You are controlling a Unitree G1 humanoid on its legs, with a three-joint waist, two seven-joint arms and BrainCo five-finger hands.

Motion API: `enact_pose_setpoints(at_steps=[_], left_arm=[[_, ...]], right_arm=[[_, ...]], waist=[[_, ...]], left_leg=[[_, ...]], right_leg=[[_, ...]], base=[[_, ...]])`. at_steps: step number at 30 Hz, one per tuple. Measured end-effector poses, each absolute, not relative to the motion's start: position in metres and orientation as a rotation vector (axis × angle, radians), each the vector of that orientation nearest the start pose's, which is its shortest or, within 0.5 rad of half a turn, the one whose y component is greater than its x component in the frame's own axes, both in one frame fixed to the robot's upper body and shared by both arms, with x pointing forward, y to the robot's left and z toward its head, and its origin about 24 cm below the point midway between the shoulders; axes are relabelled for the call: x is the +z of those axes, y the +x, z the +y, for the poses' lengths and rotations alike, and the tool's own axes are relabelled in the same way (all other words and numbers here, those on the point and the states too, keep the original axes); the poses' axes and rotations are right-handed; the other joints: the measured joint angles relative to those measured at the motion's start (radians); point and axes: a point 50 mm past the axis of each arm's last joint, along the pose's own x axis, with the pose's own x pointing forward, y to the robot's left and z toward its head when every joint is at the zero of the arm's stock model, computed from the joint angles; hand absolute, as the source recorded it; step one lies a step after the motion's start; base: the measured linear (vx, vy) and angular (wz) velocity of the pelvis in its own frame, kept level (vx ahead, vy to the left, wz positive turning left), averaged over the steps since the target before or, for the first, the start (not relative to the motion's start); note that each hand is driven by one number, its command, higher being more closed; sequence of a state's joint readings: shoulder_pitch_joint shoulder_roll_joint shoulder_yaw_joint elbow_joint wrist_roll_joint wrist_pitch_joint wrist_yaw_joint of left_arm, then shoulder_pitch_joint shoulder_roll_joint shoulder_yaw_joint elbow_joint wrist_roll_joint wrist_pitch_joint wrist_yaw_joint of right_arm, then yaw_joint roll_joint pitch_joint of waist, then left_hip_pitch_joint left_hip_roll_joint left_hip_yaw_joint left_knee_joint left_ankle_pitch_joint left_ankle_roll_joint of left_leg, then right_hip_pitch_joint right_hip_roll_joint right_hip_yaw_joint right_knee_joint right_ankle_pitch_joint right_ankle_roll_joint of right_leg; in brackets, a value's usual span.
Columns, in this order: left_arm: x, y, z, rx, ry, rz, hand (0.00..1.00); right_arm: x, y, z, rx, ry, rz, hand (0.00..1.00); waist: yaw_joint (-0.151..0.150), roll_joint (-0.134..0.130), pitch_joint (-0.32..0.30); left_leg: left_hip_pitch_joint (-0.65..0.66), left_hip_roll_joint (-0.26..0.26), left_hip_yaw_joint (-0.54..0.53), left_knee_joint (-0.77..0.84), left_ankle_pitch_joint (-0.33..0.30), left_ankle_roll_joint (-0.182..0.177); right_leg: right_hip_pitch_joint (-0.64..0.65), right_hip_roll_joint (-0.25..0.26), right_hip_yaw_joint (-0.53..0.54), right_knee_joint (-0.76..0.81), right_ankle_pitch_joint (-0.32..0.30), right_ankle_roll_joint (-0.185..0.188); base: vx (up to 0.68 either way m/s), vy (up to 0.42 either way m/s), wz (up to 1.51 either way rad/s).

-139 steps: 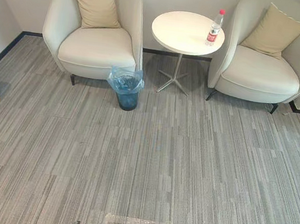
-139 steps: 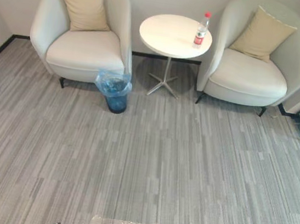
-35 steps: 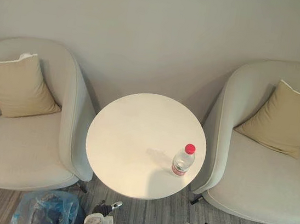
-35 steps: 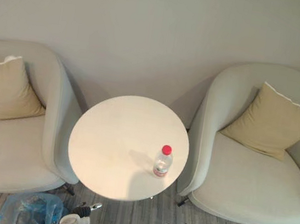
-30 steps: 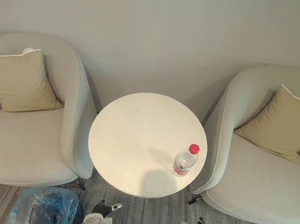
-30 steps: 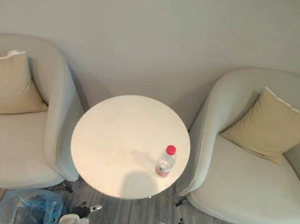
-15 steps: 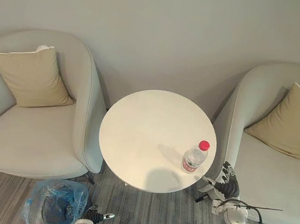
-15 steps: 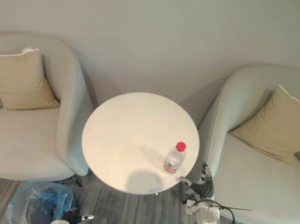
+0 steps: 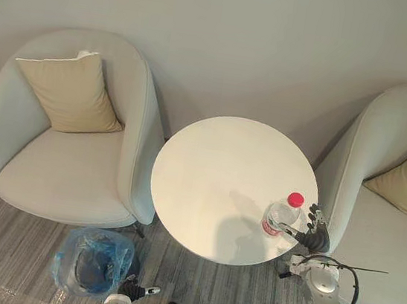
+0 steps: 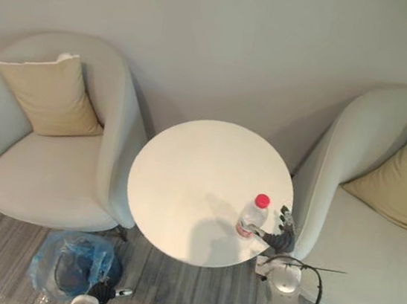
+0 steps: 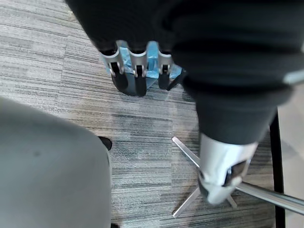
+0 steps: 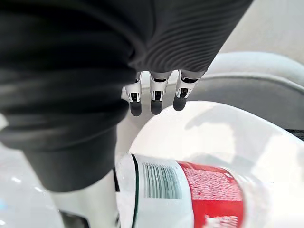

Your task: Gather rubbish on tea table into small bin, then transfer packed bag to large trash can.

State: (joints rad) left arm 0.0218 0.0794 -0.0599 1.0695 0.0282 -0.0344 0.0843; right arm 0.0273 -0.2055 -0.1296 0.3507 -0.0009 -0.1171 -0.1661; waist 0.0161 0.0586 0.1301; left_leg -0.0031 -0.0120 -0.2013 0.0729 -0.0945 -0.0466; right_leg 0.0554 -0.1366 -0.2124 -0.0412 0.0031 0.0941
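Note:
A clear plastic bottle (image 9: 280, 216) with a red cap and red label stands near the right edge of the round white tea table (image 9: 216, 172). My right hand (image 9: 315, 234) is raised just to the right of the bottle at table height, open. In the right wrist view the bottle (image 12: 190, 192) lies close to the palm, with the straight fingers (image 12: 152, 100) beyond it. The small bin (image 9: 91, 261), lined with a blue bag, stands on the carpet left of the table. My left hand (image 9: 130, 291) hangs low beside the bin, fingers (image 11: 135, 80) relaxed.
A pale armchair (image 9: 65, 179) with a tan cushion (image 9: 69, 93) stands left of the table, and another armchair (image 9: 389, 251) stands close behind my right hand. The table's metal foot (image 11: 190, 199) spreads over the grey striped carpet. A plain wall runs behind.
The camera has shifted, so the whole scene sits further right. My right hand has moved slightly closer to the bottle.

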Motion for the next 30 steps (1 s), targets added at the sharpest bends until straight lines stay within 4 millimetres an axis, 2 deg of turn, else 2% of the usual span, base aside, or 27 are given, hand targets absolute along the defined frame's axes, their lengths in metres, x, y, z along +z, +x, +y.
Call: enact_pose_setpoints(at_steps=[9, 17, 18, 25, 30], left_arm=[[-0.156, 0.124, 0.175, 0.029, 0.188, 1.033, 0.0], [-0.154, 0.127, 0.174, 0.029, 0.188, 1.016, 0.0], [-0.154, 0.127, 0.174, 0.029, 0.187, 1.014, 0.0], [-0.152, 0.134, 0.172, 0.034, 0.19, 0.994, 0.0], [-0.152, 0.136, 0.171, 0.039, 0.191, 0.989, 0.0]], right_arm=[[-0.033, 0.226, -0.231, -0.278, -0.211, 0.294, 0.0], [-0.032, 0.231, -0.223, -0.251, -0.213, 0.282, 0.0], [-0.031, 0.233, -0.222, -0.252, -0.213, 0.276, 1.0], [-0.016, 0.25, -0.218, -0.271, -0.252, 0.206, 1.0], [-0.015, 0.252, -0.215, -0.273, -0.243, 0.2, 1.0]], waist=[[0.006, 0.003, 0.02], [0.025, 0.004, 0.026], [0.026, 0.004, 0.027], [0.041, 0.007, 0.051], [0.047, 0.006, 0.052]], left_leg=[[-0.015, -0.003, -0.037, 0.0, 0.004, -0.002], [-0.032, -0.007, -0.062, 0.001, 0.009, -0.001], [-0.033, -0.007, -0.064, 0.001, 0.01, -0.001], [-0.048, -0.011, -0.092, 0.001, 0.015, -0.004], [-0.05, -0.013, -0.104, 0.001, 0.015, -0.004]], right_leg=[[0.001, 0.0, -0.03, -0.001, -0.004, -0.003], [-0.001, 0.0, -0.048, -0.008, -0.004, -0.003], [-0.001, 0.0, -0.049, -0.008, -0.004, -0.003], [-0.002, 0.0, -0.069, -0.014, -0.004, -0.003], [0.002, 0.0, -0.071, -0.016, -0.004, -0.003]], base=[[-0.01, -0.001, 0.1], [-0.01, 0.002, 0.07], [-0.02, -0.003, 0.1], [-0.01, 0.003, 0.09], [0.02, 0.006, 0.08]])
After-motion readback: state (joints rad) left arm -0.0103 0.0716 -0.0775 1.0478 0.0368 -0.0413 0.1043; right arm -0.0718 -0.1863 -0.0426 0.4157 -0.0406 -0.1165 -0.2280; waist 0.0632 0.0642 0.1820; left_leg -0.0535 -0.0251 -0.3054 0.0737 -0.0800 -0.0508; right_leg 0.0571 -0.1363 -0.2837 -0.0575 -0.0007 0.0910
